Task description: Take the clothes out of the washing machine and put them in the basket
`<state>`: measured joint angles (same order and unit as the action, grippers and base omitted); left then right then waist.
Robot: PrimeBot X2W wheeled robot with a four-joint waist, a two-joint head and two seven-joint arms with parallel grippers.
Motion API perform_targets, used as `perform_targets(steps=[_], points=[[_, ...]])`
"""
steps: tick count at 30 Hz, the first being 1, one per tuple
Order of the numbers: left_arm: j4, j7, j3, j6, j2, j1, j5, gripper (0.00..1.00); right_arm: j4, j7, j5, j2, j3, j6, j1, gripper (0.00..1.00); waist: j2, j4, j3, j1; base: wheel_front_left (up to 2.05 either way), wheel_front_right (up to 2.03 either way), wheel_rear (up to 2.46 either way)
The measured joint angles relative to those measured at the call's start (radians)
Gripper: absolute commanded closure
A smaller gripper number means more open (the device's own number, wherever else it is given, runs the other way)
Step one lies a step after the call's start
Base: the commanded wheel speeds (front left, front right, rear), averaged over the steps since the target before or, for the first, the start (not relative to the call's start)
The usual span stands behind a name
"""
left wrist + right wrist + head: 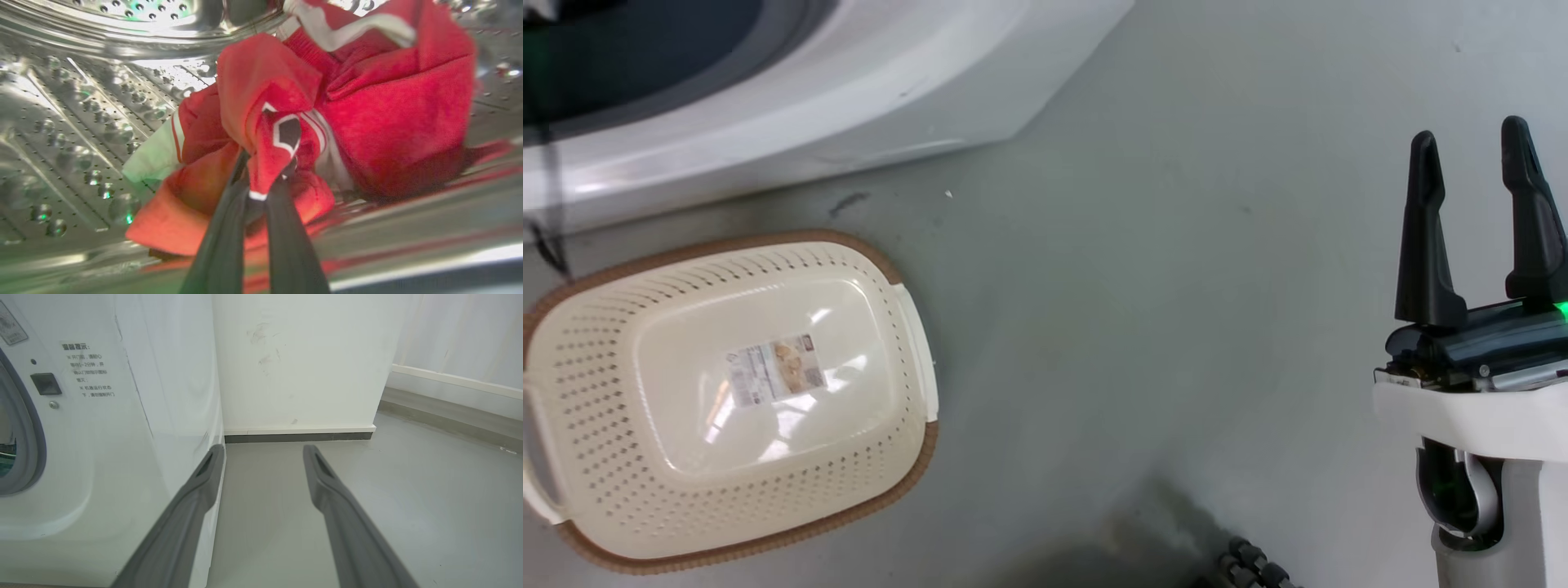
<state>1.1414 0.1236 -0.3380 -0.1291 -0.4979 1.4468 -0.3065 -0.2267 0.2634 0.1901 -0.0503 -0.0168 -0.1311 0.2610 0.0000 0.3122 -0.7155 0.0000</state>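
Inside the perforated steel drum (77, 118) of the washing machine (792, 98), red clothes (367, 110) with white trim lie in a heap. My left gripper (265, 171) is shut on a fold of the red jersey (269, 122) bearing a dark number. The cream basket (596, 359) with a brown rim sits on the floor in front of the washing machine (106, 457), with a label on its base. My right gripper (1470, 139) stands open over the bare floor at the right, its fingers (327, 486) holding nothing.
A white wall (298, 363) with a dark skirting stands just right of the washer. Grey floor (1160, 286) spreads between the basket and my right arm. A thin dark cable (547, 245) hangs at the left edge above the basket.
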Motion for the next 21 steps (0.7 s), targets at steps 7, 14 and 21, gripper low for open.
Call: perform_targets(steps=[7, 14, 21], points=[[0.001, -0.138, -0.042, 0.0, 0.038, -0.147, -0.061, 1.0, 0.021, 0.0, -0.042, 0.0, -0.003, 0.0, -0.044, 0.0, 0.0, -0.032, 0.108, -0.0001, 0.0, 0.0, 0.0], [-0.011, -0.283, -0.091, 0.0, 0.079, -0.306, -0.108, 1.0, 0.048, 0.0, -0.081, 0.0, -0.005, 0.0, -0.1, 0.0, 0.0, -0.069, 0.229, -0.0002, 0.0, 0.0, 0.0], [-0.058, -0.367, -0.14, 0.0, 0.11, -0.464, -0.149, 1.0, 0.075, 0.0, -0.118, 0.0, 0.001, 0.0, -0.175, 0.0, 0.0, -0.111, 0.364, -0.0003, 0.0, 0.0, 0.0]])
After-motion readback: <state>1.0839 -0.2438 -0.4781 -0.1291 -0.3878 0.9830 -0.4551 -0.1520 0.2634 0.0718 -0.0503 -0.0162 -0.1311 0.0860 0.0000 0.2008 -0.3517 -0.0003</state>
